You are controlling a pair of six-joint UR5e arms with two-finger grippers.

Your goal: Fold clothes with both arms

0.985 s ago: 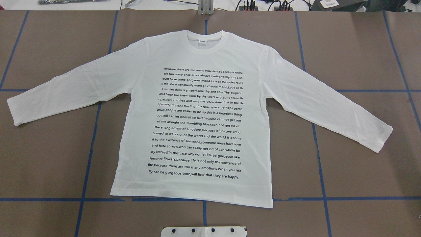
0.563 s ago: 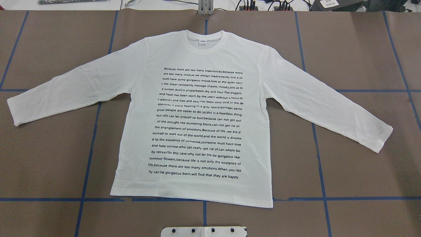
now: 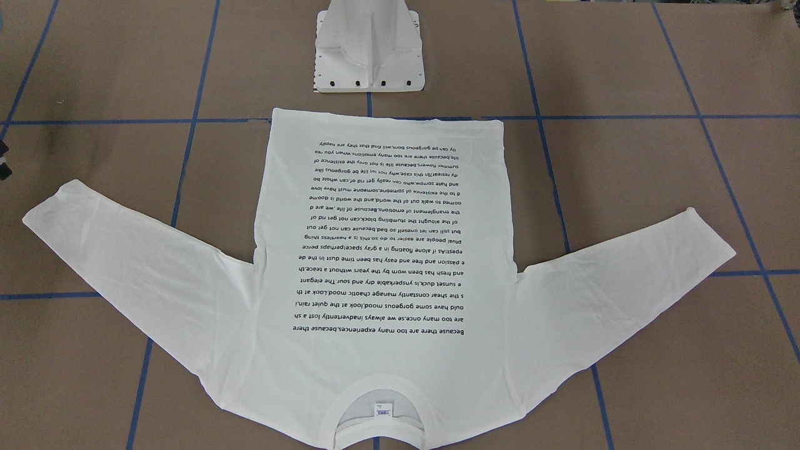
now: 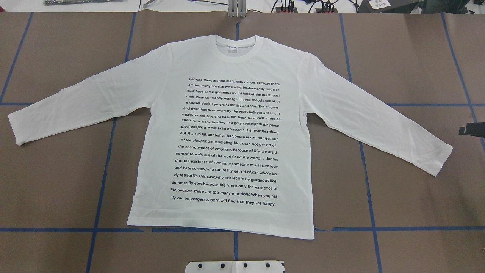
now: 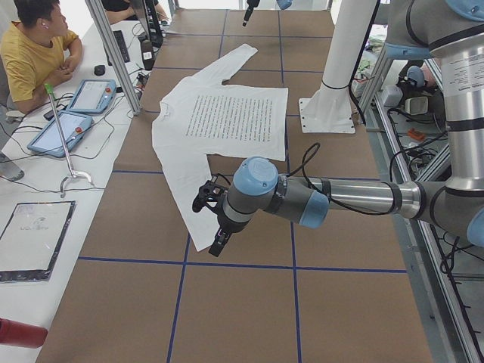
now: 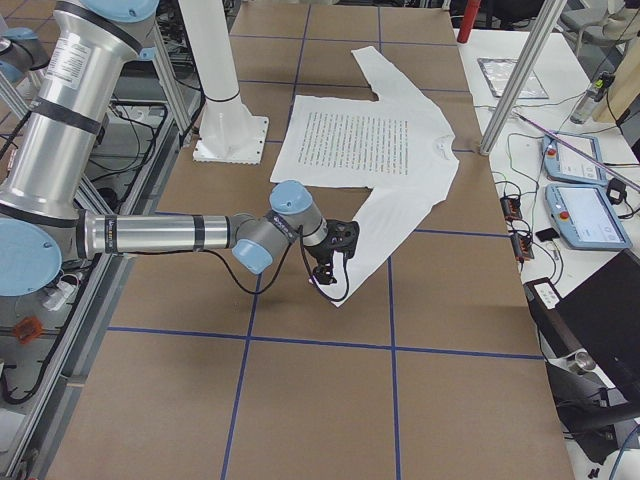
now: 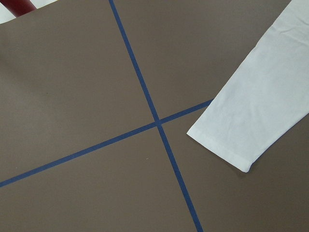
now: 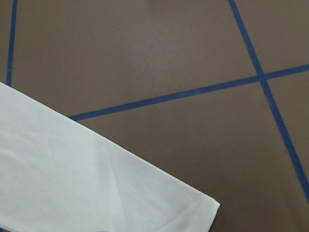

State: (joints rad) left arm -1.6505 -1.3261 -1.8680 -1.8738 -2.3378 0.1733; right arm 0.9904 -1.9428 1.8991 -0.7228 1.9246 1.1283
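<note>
Shirt [image 4: 227, 60], white and long-sleeved, lies flat with its print up in the middle of the brown table [image 4: 416, 57]. Its collar is on the far side and its sleeves spread out to left and right. My left pincer [image 5: 218, 240] hangs over the left cuff [image 7: 227, 145]. My right pincer [image 6: 328, 270] hangs by the right cuff [image 8: 183, 208]. The right one is open; whether the left one is wide or narrow I cannot tell.

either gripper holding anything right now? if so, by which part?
Nothing held. The T-shirt lies flat; both wrist views show its cuffs free on the table, with the left gripper and right gripper nearby.
</note>
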